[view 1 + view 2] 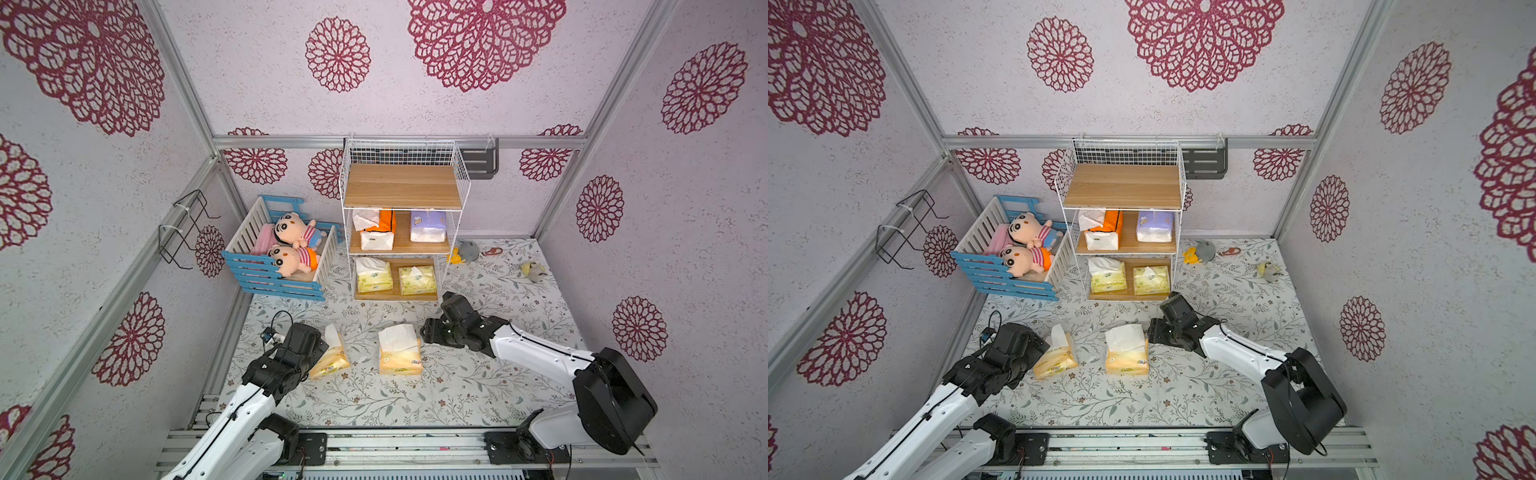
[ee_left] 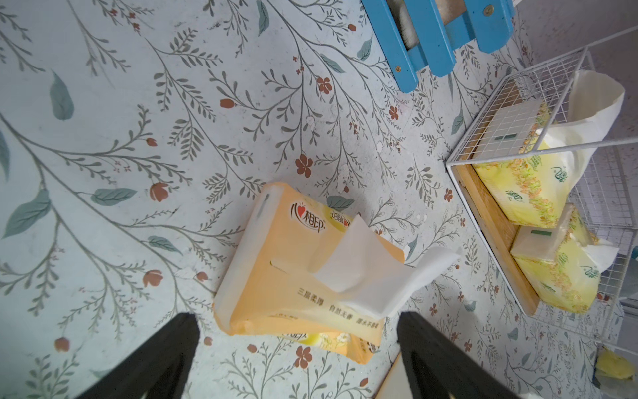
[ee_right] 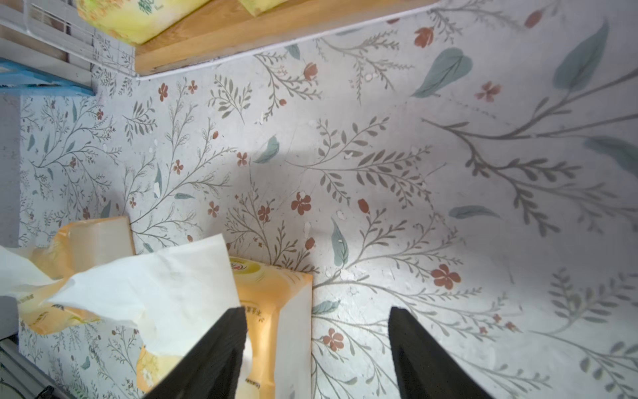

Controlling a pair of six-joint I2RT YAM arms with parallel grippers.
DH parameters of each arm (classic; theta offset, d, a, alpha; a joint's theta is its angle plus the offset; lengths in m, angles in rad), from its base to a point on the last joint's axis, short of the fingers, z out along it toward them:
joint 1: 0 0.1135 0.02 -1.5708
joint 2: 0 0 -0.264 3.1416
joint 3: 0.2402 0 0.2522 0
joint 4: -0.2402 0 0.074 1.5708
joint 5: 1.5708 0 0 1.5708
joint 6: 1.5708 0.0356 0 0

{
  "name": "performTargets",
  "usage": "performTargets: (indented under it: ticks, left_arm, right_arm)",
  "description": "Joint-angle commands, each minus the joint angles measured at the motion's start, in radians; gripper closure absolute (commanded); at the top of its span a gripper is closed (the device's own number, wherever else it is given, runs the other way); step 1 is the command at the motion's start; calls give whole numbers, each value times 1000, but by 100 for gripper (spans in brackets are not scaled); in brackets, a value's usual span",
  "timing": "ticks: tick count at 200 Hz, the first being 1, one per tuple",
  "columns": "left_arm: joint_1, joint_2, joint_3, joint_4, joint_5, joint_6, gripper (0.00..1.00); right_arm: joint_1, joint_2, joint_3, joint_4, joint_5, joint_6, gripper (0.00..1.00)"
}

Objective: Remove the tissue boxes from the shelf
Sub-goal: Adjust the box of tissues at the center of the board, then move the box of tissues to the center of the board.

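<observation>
While peach packs [image 1: 329,362] [image 1: 400,361] lie unheld, left gripper [image 2: 297,317] spread wide, right gripper [image 3: 316,311] parted.

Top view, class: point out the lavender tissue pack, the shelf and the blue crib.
Lavender tissue pack [image 1: 428,223]: top view, its printed upper face.
Shelf [image 1: 402,185]: top view, its bare top board.
Blue crib [image 1: 266,279]: top view, its front slats.

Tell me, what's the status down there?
Left gripper open, right gripper open, both empty. Two peach packs on table; four packs on shelf. Nothing blocking.
</observation>
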Motion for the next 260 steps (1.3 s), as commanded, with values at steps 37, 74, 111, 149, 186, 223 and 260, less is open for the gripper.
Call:
performTargets:
  ticks: [37, 74, 111, 149, 186, 223, 260]
  left_arm:
    - [-1, 76, -44, 143, -32, -29, 3]
    - [54, 95, -111, 263, 14, -31, 3]
    - [136, 201, -109, 398, 93, 37, 3]
    - [174, 348, 108, 210, 56, 212, 3]
    - [174, 231, 338, -53, -124, 356, 3]
    - [186, 149, 479, -237, -221, 427, 3]
    - [187, 76, 421, -239, -156, 387, 3]
  right_arm:
    - [16, -216, -106, 16, 47, 17, 21]
    - [18, -270, -199, 17, 38, 52, 27]
    - [18, -229, -208, 37, 21, 44, 29]
    - [18, -149, -194, 102, -22, 50, 32]
    - [44, -95, -203, 138, 18, 77, 33]
    - [79, -16, -167, 191, -5, 94, 33]
    - [134, 91, -86, 187, 8, 99, 33]
